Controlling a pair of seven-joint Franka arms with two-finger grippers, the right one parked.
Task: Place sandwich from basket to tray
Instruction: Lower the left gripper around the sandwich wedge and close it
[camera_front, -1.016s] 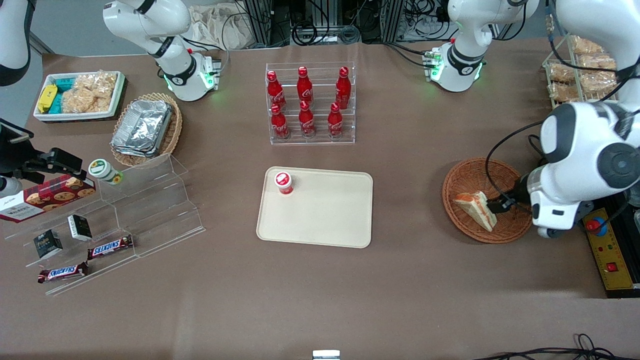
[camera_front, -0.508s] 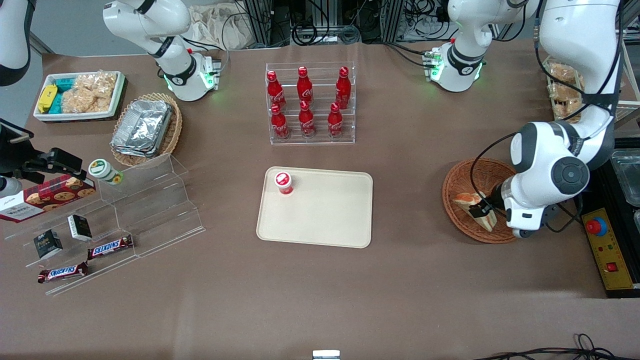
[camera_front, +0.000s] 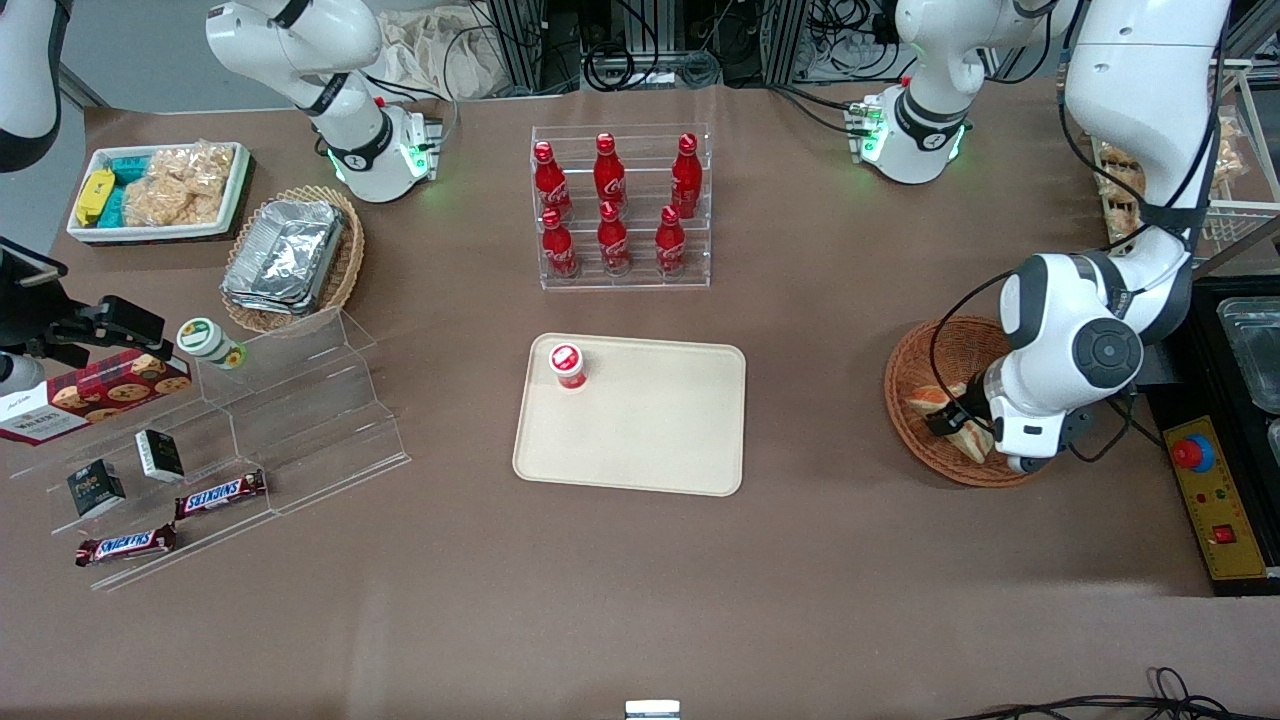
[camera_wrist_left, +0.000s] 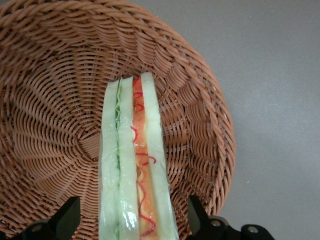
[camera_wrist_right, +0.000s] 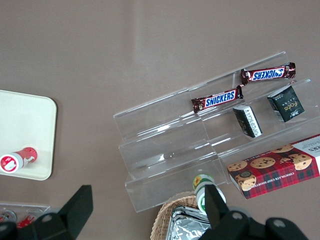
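Hand (camera_wrist_left: 132, 220), fingers spread either side of the sandwich (camera_wrist_left: 132, 160), not yet clamped, low in the basket (camera_wrist_left: 45, 75) near the desk's working-arm end. Tray (camera_front: 640, 440) waits mid-desk. Risk: soft bread squashing or slipping if pinched off-centre.

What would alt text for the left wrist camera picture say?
A triangular sandwich lies in a round reddish-brown wicker basket, seen from above, with the open gripper straddling its near end, one finger on each side.
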